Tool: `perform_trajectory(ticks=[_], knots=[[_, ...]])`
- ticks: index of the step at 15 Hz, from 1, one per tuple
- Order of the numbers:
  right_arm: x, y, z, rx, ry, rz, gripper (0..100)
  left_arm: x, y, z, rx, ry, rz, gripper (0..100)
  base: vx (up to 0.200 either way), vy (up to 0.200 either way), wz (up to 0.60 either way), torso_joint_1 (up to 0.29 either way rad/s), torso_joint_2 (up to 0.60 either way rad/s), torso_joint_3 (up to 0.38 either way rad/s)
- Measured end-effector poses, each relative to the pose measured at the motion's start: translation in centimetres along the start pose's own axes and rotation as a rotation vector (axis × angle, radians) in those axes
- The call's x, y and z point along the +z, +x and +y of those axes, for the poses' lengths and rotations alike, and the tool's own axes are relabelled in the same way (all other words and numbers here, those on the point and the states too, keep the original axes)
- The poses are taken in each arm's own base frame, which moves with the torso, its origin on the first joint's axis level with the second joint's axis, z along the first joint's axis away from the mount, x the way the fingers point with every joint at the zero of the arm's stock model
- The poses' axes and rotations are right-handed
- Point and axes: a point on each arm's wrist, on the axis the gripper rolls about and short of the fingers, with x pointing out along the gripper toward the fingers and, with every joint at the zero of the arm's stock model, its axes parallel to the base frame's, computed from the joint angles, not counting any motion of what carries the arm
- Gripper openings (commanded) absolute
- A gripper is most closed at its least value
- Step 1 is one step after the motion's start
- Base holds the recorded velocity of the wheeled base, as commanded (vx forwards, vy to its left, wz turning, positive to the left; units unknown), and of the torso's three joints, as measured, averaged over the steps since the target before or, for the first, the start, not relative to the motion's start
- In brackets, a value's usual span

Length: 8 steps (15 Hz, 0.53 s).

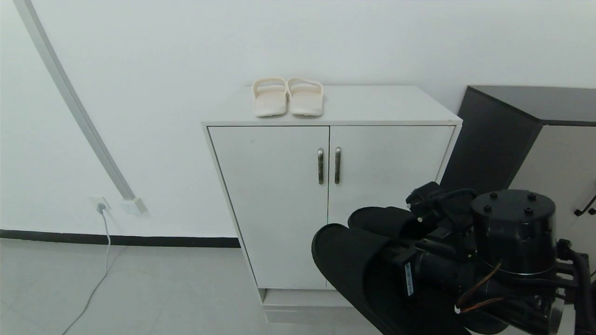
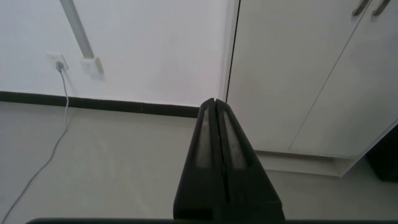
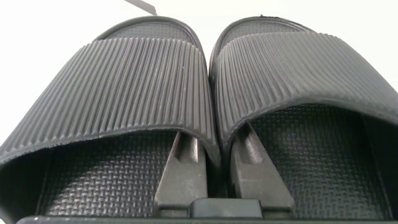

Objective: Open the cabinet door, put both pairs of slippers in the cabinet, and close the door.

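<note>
Lower right of the head view: a pair of black slippers (image 1: pixel 358 265), up in the air in front of the white cabinet (image 1: pixel 270 209). Close up from the right wrist: right fingers (image 3: pixel 181 171) closed on the pair, one finger tucked under each ribbed strap, the two touching inner walls pinched between them. Soles side by side, heels toward the wrist.

Both cabinet doors shut, the two metal handles (image 1: pixel 328 165) upright and just beside each other at the centre seam. On the cabinet top, upper middle of the frame: the cream slippers (image 1: pixel 287 97), side by side and touching, near the back wall.

From the left wrist: left fingers (image 2: pixel 215 137) pressed together, nothing between them, hanging above the floor (image 2: pixel 112 162) near the cabinet's corner.

Left of the head view: a wall socket (image 1: pixel 99 205) with a grey cable (image 1: pixel 104 260) trailing down to the floor. Right edge: a dark cabinet (image 1: pixel 493 139) beside the white one.
</note>
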Motion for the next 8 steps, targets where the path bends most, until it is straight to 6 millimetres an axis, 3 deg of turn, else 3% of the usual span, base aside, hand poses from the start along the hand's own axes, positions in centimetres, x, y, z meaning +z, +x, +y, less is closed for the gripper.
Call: perform_trajectory(ticks=[8], knots=[[-0.16,0.11,0.01,0.0,0.0,-0.001,0,0.0,0.0,0.0,0.0,0.0,0.0,0,0.0,0.0,0.0,-0.12,0.47,0.346]])
